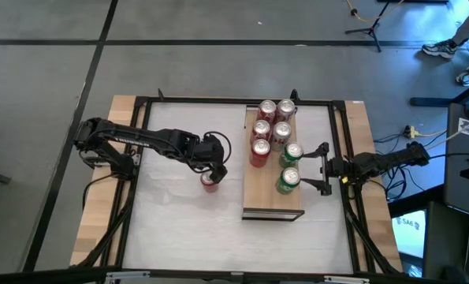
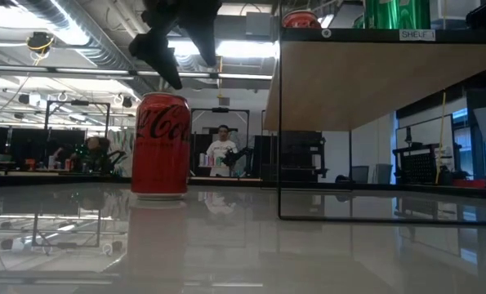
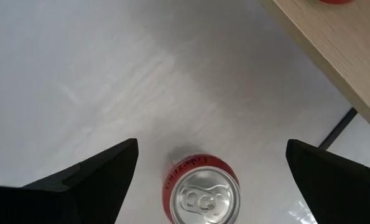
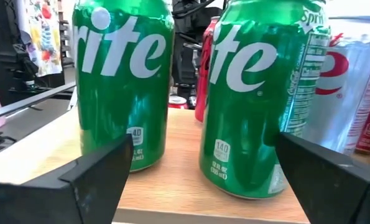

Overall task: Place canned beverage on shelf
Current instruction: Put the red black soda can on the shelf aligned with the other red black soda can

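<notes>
A red cola can (image 1: 210,182) (image 2: 161,145) stands upright on its base on the white tabletop, left of the shelf (image 1: 273,203). My left gripper (image 1: 214,169) (image 3: 211,149) hangs open a little way above it, slanting down, with both fingers higher than the can's top (image 3: 203,198) and no contact. The light-wood shelf (image 2: 349,77) sits raised on a black frame. It carries several red and silver cans (image 1: 267,126) and two green cans (image 1: 292,153) (image 1: 288,181). My right gripper (image 1: 311,167) (image 4: 203,152) is open and level, facing the green cans (image 4: 122,81) (image 4: 259,93) from the right.
A black frame (image 1: 338,142) borders the tabletop, with wooden strips (image 1: 100,205) along both sides. Bare white tabletop (image 1: 187,229) lies near and left of the shelf. A black shelf post (image 2: 278,122) stands right of the red can. A person (image 2: 221,151) stands in the room behind.
</notes>
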Controlling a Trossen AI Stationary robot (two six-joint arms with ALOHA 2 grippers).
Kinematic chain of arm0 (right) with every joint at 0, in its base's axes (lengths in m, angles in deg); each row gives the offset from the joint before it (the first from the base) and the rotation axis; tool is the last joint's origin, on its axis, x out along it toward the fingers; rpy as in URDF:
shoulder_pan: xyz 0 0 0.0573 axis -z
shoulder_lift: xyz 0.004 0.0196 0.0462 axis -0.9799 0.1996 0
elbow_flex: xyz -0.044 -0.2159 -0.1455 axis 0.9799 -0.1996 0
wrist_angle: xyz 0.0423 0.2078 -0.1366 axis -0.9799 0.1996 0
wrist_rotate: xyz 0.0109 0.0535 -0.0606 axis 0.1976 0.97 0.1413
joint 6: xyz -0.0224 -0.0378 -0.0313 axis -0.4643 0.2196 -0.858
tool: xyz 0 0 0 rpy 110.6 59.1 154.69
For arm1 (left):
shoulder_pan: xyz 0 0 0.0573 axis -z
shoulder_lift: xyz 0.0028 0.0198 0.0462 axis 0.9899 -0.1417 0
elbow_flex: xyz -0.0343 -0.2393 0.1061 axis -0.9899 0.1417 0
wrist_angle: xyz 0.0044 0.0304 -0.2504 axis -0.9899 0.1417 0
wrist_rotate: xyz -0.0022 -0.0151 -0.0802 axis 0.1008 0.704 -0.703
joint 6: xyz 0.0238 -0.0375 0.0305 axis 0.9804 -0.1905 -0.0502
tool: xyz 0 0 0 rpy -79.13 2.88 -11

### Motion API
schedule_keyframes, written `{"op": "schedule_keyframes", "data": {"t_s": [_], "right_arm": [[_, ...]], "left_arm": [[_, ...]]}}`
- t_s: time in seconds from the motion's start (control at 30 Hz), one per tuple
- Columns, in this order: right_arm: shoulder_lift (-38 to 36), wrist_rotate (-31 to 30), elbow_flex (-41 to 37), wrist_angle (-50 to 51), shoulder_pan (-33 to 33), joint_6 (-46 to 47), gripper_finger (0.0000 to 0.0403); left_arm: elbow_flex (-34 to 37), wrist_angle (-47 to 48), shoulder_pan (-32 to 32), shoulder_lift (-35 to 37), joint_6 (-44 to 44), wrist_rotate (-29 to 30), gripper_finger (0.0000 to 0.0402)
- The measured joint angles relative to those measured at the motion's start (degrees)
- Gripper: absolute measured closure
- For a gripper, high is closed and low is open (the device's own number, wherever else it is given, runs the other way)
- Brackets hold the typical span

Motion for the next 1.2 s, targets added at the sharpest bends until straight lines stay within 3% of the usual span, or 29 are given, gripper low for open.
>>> {"op": "schedule_keyframes", "data": {"t_s": [0.37,0.6,0.73,1.2], "right_arm": [[0.52,-0.2,0.0,0.01,-0.14,2.26,0.0015],[0.5,-0.14,-0.02,0.02,-0.14,2.38,0.0015],[0.5,-0.14,-0.02,0.01,-0.14,2.38,0.0015],[0.5,-0.16,-0.04,0.01,-0.14,2.36,0.0015]], "left_arm": [[0.02,0.49,0.0,1.3,11.1,0.22,0.0005],[0.01,1.19,0.29,2.63,18.33,-6.8,0.0005],[0.02,1.25,1.05,2.15,21.77,-7.08,0.0005],[5.47,1.6,2.58,2.03,26.38,-6.51,0.0005]]}}
